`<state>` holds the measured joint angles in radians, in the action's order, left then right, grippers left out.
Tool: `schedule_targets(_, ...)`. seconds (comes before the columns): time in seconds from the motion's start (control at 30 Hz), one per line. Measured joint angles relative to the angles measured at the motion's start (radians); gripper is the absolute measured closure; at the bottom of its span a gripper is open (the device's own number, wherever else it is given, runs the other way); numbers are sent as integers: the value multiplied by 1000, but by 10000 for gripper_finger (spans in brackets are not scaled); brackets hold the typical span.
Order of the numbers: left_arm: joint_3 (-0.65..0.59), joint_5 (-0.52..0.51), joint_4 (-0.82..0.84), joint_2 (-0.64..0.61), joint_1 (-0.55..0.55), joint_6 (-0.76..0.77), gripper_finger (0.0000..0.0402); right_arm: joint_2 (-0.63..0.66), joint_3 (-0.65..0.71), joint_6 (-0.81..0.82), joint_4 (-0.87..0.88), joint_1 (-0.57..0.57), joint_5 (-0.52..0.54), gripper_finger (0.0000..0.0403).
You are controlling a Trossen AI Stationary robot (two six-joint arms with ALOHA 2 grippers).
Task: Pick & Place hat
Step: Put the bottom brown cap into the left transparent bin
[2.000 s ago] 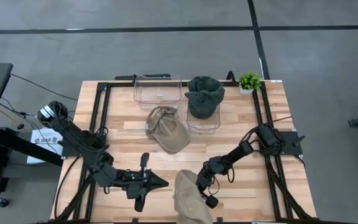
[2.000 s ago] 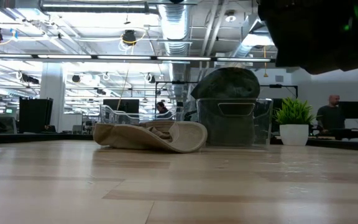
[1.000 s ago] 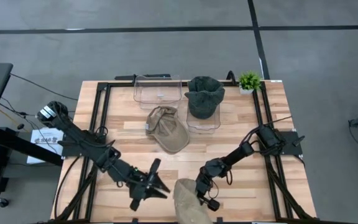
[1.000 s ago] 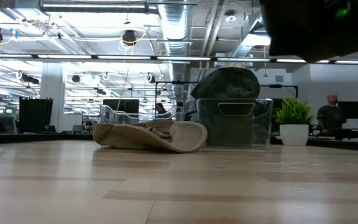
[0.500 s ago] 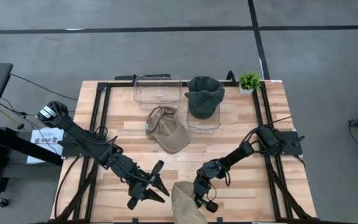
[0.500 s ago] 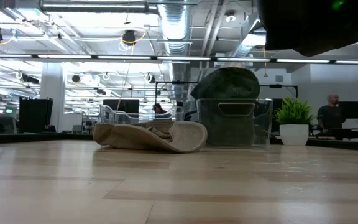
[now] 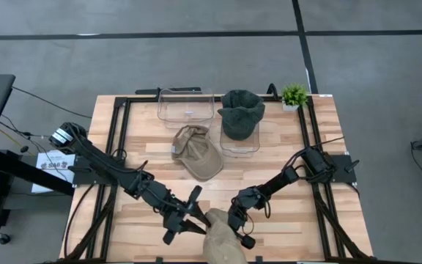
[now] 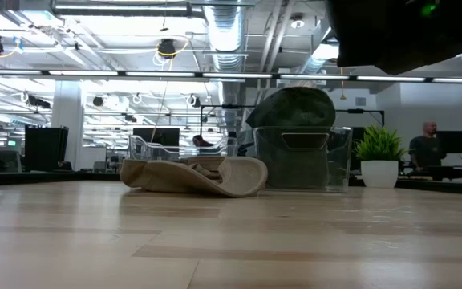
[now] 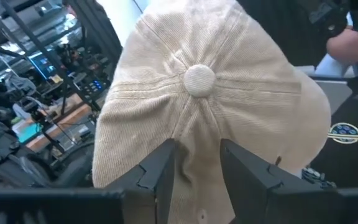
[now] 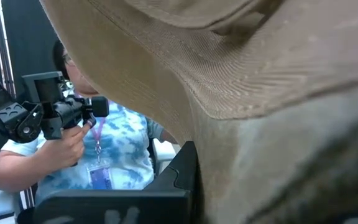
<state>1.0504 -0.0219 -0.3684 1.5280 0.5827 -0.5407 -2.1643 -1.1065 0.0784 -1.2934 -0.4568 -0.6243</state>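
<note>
The beige corduroy cap (image 7: 220,238) sits at the near edge of the wooden slat table (image 7: 145,158), held up off the surface by the right end effector (image 7: 240,233), which is clenched on its fabric. The left end effector (image 7: 193,213) is right up against the cap's other side, fingers (image 9: 160,171) spread apart and straddling the crown just below the top button, not squeezing it. A second tan cap (image 7: 198,152) lies mid-table, in front of two clear plastic bins; the left bin (image 7: 185,108) has nothing in it, and the right bin (image 7: 239,139) holds a dark green hat (image 7: 241,111). A small potted plant (image 7: 294,95) stands at the far right corner.
</note>
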Motion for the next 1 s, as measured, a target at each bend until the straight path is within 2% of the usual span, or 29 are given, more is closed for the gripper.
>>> schedule_targets(0.5,0,104,-59,0,0,27,275,0,0,-10,6,0,0,394)
schedule_targets(1.0,0,128,-103,61,-17,60,275,0,0,-21,7,2,19,393)
